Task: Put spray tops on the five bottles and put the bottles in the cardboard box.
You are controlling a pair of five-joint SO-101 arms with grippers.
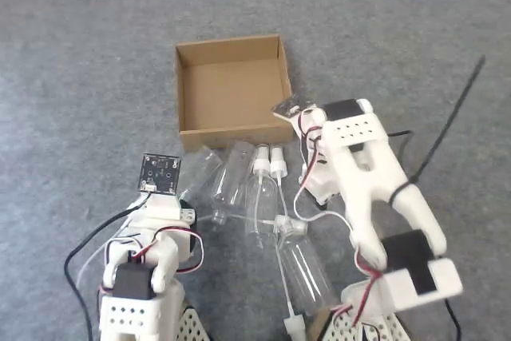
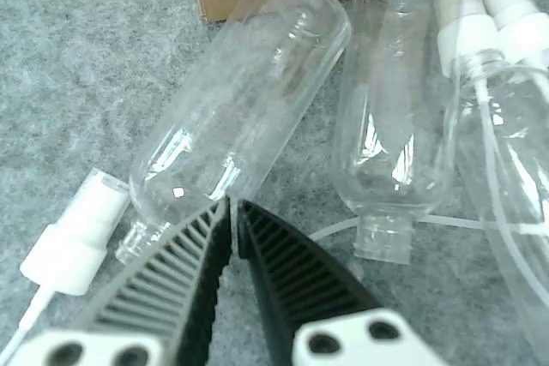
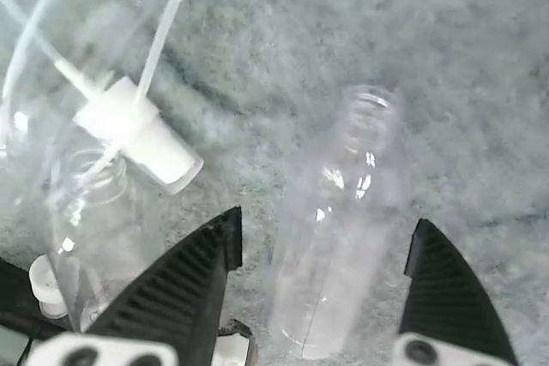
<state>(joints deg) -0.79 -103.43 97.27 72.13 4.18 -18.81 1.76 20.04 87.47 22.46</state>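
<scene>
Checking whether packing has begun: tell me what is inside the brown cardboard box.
The open brown cardboard box shows a bare floor with nothing lying on it. Its near wall hides a thin strip of that floor.

Both pairs of my jaws are black, the left pair ribbed along the inner faces, and they sit in white housings. The bottles are clear and colourless, their spray tops white. The cardboard box is plain brown, and the bench is a mottled grey.
</scene>
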